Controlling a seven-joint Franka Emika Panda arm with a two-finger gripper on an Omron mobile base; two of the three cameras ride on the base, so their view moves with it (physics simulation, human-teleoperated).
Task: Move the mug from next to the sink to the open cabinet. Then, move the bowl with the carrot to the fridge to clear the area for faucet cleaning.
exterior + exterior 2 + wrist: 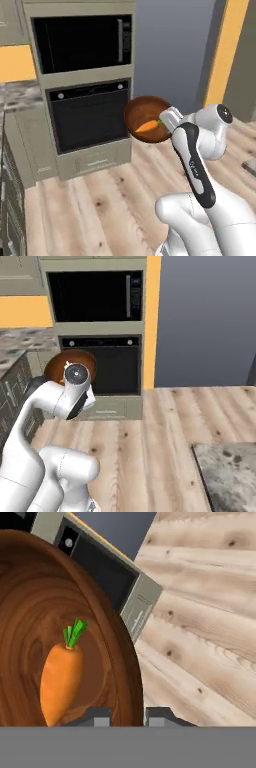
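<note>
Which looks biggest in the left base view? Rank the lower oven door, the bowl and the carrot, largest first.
1. Lower oven door, the largest even though it stands farther from the camera.
2. Bowl, held up on the gripper.
3. Carrot, lying inside the bowl, clearly the smallest.

Bowl (pixel 30 612) reddish-brown woodgrain; carrot (pixel 60 677) orange, green top.
</note>
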